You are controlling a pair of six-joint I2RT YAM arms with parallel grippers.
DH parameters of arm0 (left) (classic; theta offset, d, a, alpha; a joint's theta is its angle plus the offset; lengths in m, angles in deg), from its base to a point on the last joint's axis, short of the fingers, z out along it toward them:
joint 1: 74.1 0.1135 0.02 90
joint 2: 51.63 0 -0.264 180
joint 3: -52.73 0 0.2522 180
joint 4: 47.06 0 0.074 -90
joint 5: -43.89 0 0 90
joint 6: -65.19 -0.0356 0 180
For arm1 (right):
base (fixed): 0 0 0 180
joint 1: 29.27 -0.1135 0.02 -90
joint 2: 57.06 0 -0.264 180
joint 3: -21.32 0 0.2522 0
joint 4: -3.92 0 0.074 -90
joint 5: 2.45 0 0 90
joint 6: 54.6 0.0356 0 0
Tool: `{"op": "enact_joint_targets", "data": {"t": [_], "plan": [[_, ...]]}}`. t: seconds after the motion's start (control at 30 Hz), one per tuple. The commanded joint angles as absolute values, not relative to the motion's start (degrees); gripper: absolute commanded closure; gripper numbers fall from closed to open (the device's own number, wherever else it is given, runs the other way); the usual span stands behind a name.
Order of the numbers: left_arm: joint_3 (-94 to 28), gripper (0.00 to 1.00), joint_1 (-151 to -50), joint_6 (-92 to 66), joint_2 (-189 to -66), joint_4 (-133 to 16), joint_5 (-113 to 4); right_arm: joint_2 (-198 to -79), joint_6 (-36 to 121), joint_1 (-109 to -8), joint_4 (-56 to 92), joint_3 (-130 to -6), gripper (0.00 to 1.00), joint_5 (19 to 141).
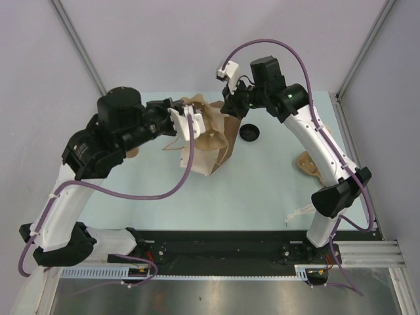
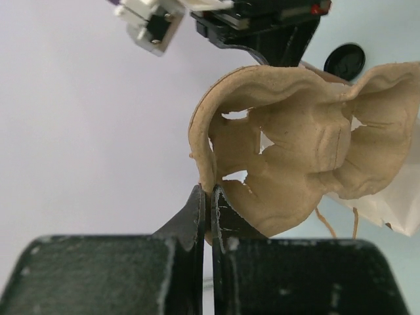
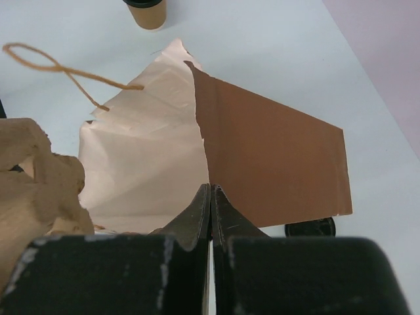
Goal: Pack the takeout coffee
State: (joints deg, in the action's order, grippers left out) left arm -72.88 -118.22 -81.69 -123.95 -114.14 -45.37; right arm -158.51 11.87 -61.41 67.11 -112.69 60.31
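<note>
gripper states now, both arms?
Left gripper: shut on the tray rim.
Right gripper: shut on the bag edge.

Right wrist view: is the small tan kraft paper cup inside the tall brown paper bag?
No, the cup sits on the pale table beyond the bag, outside its open mouth.

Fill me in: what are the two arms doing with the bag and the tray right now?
The left gripper is shut on the rim of the pulp carrier tray, holding it at the mouth of the paper bag. The right gripper pinches the bag's top edge, keeping it open. The coffee cup stands on the table beyond the bag, not yet packed. A loose black lid lies beside the bag.
</note>
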Motion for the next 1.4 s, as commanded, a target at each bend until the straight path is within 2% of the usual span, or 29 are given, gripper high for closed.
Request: {"op": "enact_joint_targets", "data": {"t": [0.0, 0.4, 1.0, 1.2, 1.37], "plan": [[-68.87, 1.00, -121.12, -89.32, -121.16, -107.93, -34.51, -157.25, 13.33, -61.27, 66.72, -113.65, 1.00, 58.82], [-67.90, 1.00, -121.47, -92.75, -119.93, -108.02, -32.84, -156.90, 15.35, -59.68, 67.77, -116.54, 1.00, 50.29], [-61.67, 1.00, -128.33, -97.06, -121.07, -103.54, -30.81, -164.81, 23.43, -57.93, 73.49, -124.81, 1.00, 36.15], [-64.21, 1.00, -130.09, -95.74, -121.07, -106.96, -31.34, -164.02, 25.64, -56.60, 74.81, -124.28, 1.00, 27.79], [-62.98, 1.00, -130.35, -95.74, -121.42, -107.40, -30.99, -164.72, 28.27, -56.69, 74.28, -118.84, 1.00, 23.05]]}}
